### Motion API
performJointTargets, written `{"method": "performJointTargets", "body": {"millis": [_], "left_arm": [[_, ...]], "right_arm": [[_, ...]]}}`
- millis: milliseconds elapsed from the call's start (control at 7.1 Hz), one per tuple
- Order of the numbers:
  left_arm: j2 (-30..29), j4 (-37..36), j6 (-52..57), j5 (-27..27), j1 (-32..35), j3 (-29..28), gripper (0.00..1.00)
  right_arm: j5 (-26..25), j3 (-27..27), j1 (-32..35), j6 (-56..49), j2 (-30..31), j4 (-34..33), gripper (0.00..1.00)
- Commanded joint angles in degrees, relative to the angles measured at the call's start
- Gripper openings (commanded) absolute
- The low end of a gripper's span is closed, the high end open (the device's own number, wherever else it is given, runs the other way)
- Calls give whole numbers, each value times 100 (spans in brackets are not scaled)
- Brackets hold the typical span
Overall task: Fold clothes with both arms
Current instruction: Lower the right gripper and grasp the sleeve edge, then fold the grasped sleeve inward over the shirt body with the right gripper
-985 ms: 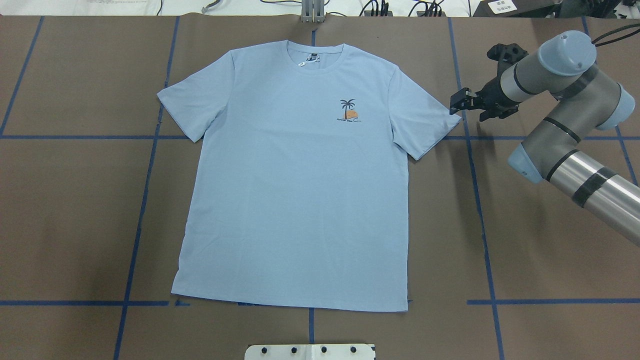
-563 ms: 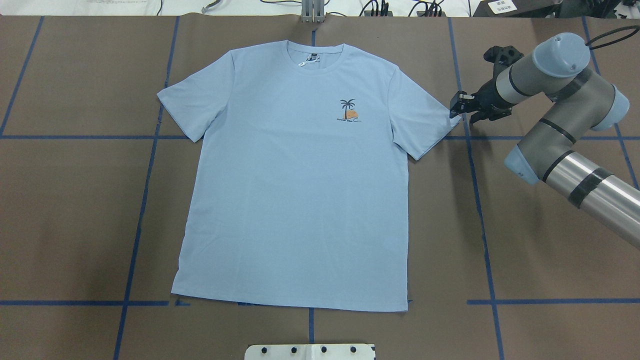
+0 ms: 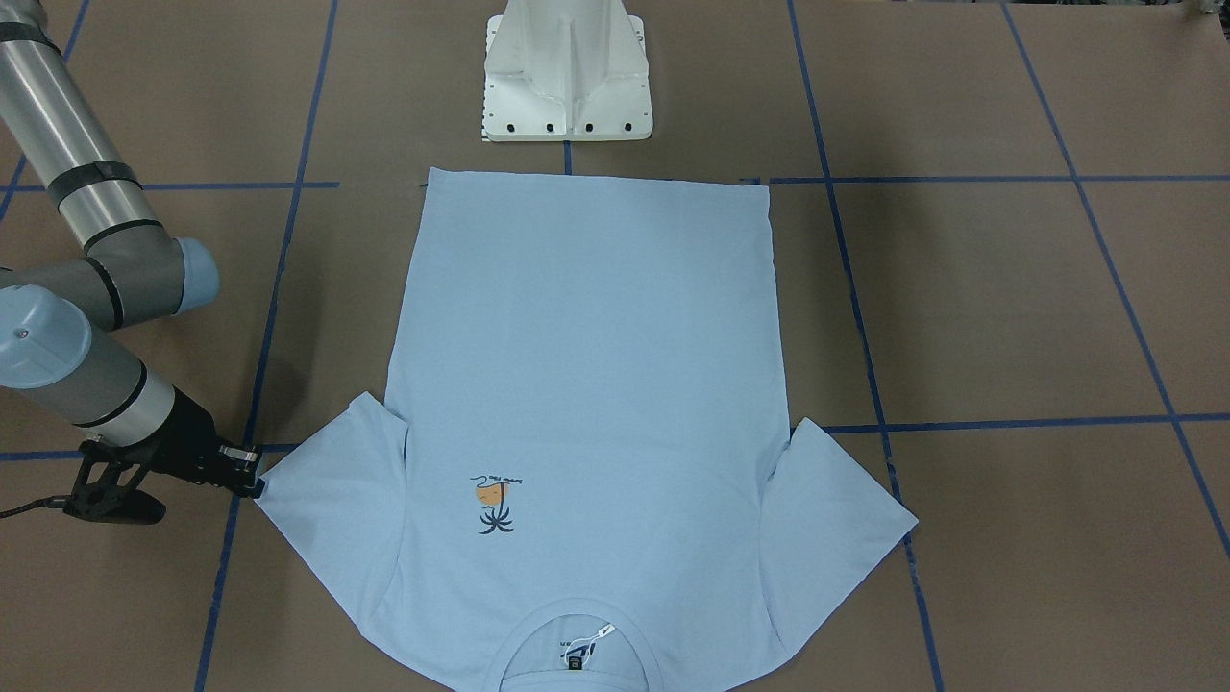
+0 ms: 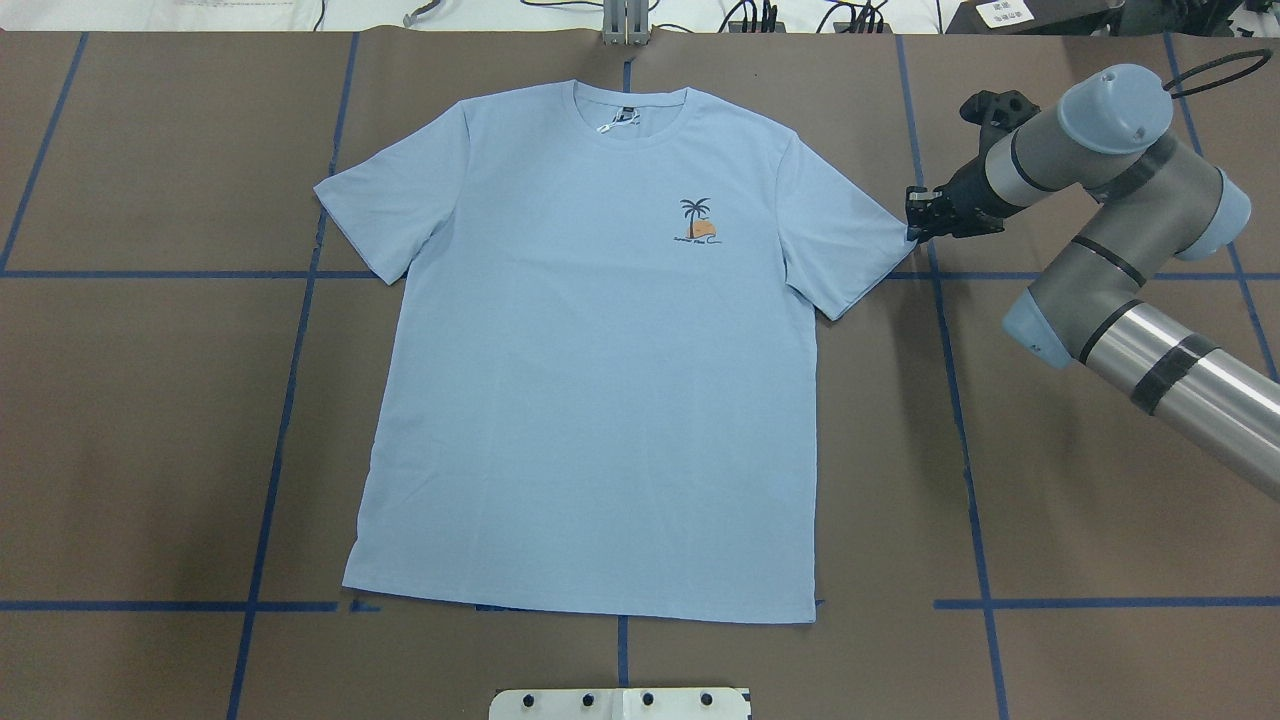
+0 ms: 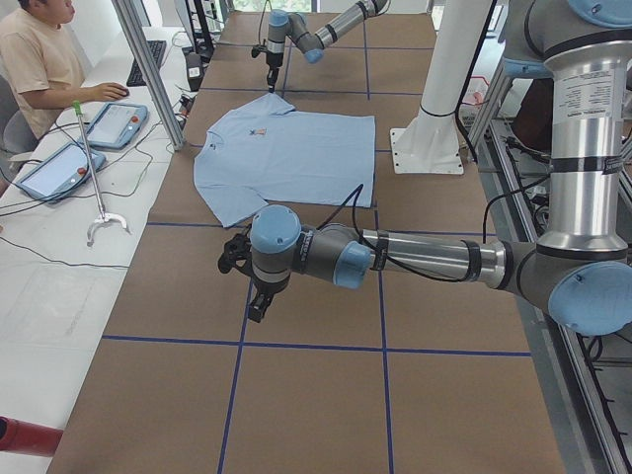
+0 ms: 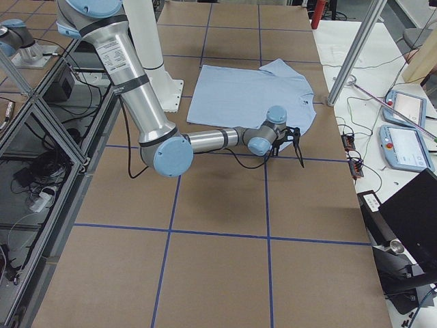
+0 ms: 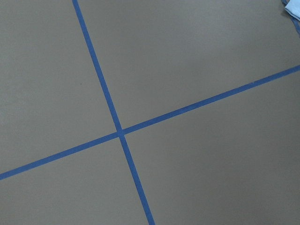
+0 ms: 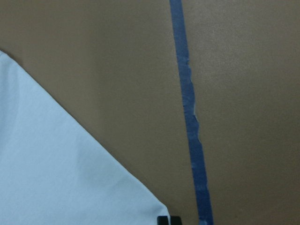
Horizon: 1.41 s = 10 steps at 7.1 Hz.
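The light blue T-shirt [image 4: 600,380] lies flat and face up on the brown table, collar at the far side; it also shows as the T-shirt [image 3: 586,336]. My right gripper [image 4: 914,220] is down at the tip of the shirt's right-hand sleeve [image 4: 850,240], its jaws close together and pinching the sleeve corner [image 8: 140,206]. In the front view the right gripper [image 3: 252,478] touches that corner. My left gripper [image 5: 259,306] hangs over bare table off the shirt's left side. It shows only in the left side view, so I cannot tell its state.
The white pedestal base [image 3: 567,86] stands at the near edge by the shirt's hem. Blue tape lines [image 4: 960,430] cross the table. A person [image 5: 39,59] sits at a side desk with tablets [image 5: 118,123] beyond the far edge.
My right gripper has moved left and down onto the sleeve tip, and its jaws look narrower. The shirt has not moved.
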State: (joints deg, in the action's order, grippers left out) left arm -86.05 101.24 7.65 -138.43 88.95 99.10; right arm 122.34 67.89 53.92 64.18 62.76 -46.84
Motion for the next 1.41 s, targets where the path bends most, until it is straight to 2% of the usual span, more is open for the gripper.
{"method": "performJointTargets", "body": {"millis": [0, 141, 282, 422, 704, 845, 985, 1126, 1267], "left_arm": [[0, 1, 0, 0, 0, 13, 100], [0, 1, 0, -9, 0, 21, 100], [-9, -17, -44, -18, 0, 30, 100], [-43, -8, -140, -157, -9, 48, 100], [-53, 367, -132, -176, -9, 100, 100], [-9, 422, -141, -254, -9, 92, 100], [78, 422, -149, -446, -9, 22, 100], [79, 405, -254, -448, -18, 21, 100], [27, 457, -1003, -448, -70, 21, 100]], "right_arm": [[17, 75, 4, 94, -88, 9, 0], [26, 415, -65, 495, -236, 0, 0], [-8, 627, -414, 1369, -586, -61, 0], [-209, 594, -557, 1883, -1033, -244, 0], [-920, 131, -795, 2107, -1589, -474, 0], [-984, -54, -795, 2108, -1730, -475, 0], [-1150, -152, -830, 2099, -1827, -475, 20], [-1786, -170, -1118, 2090, -1976, -492, 99], [-2315, -171, -1390, 2108, -2047, -492, 100]]}}
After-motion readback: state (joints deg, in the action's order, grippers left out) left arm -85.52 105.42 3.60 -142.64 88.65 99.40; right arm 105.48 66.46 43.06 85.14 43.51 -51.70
